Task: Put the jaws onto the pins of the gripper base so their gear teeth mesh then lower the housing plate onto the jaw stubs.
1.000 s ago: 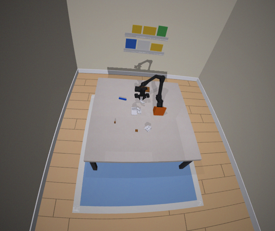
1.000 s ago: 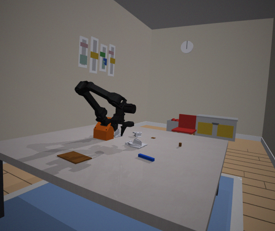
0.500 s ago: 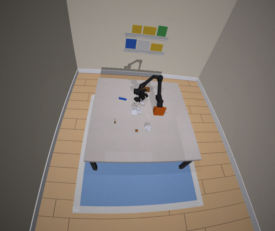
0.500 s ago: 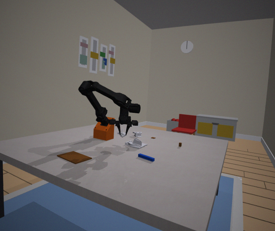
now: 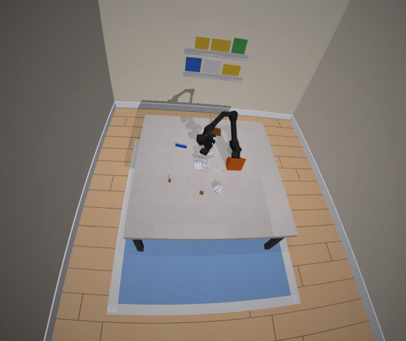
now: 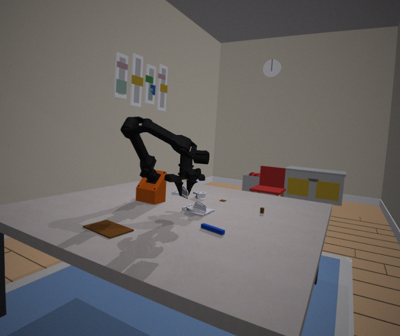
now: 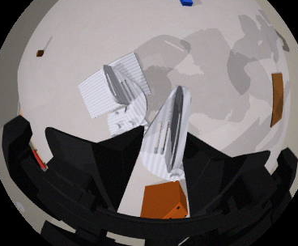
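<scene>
Though indistinct from above, in the wrist view a white jaw (image 7: 163,144) (image 6: 184,192) clamped in the hand (image 5: 208,151) (image 6: 185,193) (image 7: 162,133).

So the black six-joint robot arm (image 5: 234,130) (image 6: 158,131) is bent up and over at a high elbow, with the forearm sloping down toward the wrist. The black parallel-jaw gripper (image 5: 208,154) (image 6: 185,194) (image 7: 162,133) points pretty much straight down in the exterior view, hanging above the table. Its two dark, tapered fingers are partway apart, pinched on a part. The stubby black cylinder at the wrist (image 6: 201,157) sticks out sideways, just above the gripper. From the top, the elbow sits well out from the base.
</scene>
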You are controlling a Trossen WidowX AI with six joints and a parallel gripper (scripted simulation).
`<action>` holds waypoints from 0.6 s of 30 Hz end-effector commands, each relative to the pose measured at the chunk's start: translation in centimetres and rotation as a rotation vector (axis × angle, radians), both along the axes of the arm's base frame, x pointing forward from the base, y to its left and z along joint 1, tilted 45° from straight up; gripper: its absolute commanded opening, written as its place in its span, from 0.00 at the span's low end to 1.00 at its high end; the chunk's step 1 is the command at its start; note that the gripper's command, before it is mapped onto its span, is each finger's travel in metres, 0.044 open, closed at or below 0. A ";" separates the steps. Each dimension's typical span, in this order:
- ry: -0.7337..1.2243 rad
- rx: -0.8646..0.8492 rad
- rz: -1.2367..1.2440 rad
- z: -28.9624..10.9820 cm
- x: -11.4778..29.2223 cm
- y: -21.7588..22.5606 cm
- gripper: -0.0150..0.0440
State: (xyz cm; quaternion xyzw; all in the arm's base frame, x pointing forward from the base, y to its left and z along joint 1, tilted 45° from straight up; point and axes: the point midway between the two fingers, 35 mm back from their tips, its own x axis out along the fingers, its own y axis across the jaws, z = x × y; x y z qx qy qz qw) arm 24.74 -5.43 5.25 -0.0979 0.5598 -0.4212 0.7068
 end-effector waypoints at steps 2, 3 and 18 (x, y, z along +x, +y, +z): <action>0.099 -0.001 0.105 -0.7 0.4 0.9 0.48; 0.121 -0.003 0.128 -0.9 0.4 1.0 0.48; 0.266 -0.012 0.272 -1.9 0.5 2.0 0.48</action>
